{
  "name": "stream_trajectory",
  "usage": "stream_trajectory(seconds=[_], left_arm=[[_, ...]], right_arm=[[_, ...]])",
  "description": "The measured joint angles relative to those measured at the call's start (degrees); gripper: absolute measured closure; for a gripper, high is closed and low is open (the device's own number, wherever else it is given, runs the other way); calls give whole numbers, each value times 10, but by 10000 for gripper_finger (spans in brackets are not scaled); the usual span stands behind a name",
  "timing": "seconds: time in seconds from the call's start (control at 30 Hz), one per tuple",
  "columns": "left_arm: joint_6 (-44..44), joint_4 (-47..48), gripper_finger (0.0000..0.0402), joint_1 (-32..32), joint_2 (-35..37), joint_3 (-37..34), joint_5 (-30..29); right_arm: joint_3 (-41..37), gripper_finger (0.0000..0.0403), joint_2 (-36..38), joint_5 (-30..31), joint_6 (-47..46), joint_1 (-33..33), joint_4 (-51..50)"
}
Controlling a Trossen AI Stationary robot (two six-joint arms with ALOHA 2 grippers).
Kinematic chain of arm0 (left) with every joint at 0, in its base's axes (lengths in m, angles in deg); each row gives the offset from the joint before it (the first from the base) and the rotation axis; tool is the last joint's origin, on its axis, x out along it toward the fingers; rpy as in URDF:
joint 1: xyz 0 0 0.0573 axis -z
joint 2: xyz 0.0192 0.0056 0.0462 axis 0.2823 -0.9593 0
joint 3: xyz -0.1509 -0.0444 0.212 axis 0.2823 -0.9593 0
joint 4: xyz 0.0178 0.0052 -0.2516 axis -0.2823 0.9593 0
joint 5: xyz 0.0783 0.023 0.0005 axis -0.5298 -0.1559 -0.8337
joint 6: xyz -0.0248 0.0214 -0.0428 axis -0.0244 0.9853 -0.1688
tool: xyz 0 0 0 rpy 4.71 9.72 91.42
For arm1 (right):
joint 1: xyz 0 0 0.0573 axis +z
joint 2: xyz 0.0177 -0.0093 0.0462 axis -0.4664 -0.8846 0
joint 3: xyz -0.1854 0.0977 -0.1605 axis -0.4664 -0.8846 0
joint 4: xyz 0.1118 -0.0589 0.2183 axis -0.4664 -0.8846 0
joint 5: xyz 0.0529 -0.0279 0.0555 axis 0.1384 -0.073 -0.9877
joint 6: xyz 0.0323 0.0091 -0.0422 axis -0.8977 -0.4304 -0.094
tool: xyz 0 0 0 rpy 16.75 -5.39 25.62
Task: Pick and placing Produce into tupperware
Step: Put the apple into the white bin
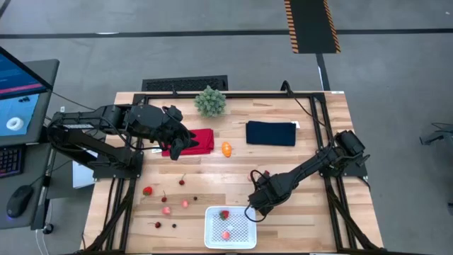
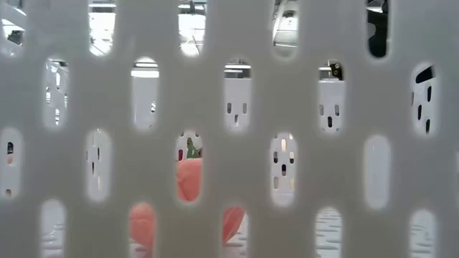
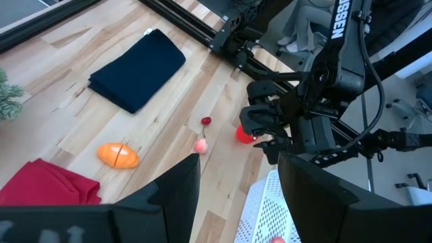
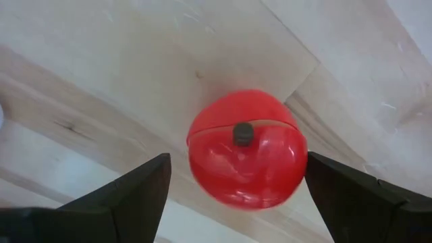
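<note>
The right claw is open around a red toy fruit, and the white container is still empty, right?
Not empty: the high view shows two pieces of produce already in the tupperware. The right gripper is indeed open around the red fruit, per its wrist view.

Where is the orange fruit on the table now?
In the high view, the orange fruit lies on the wood near the table's middle, between the red cloth on its left and the navy cloth on its right.
</note>
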Motion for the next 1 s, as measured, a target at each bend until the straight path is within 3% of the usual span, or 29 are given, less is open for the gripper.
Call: stream_trajectory(seconds=[0.3, 0.77, 1.0], left_arm=[[5, 1, 212, 0, 0, 0, 0], [5, 1, 212, 0, 0, 0, -1], [5, 1, 212, 0, 0, 0, -2]], right_arm=[[-52, 56, 0, -32, -11, 1, 39], [-52, 113, 0, -27, -10, -3, 91], [-52, 119, 0, -27, -7, -4, 91]])
